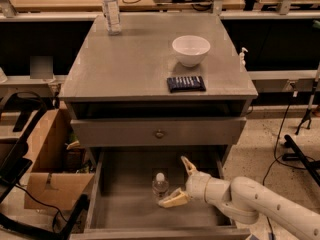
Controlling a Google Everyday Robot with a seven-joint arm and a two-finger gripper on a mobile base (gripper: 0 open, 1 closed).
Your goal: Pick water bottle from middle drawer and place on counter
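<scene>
The water bottle (160,186) stands upright on the bare grey floor of the open middle drawer (125,204), white cap up. My gripper (177,183) is inside the drawer just right of the bottle, open, with one tan finger low near the bottle's base and the other raised behind. The white arm reaches in from the lower right. The counter (135,59) is the grey cabinet top above.
On the counter stand a white bowl (190,50), a dark flat packet (186,83) and another clear bottle (111,9) at the far left corner. A closed drawer front with a knob (159,133) sits above the open drawer. A cardboard box (52,169) stands left.
</scene>
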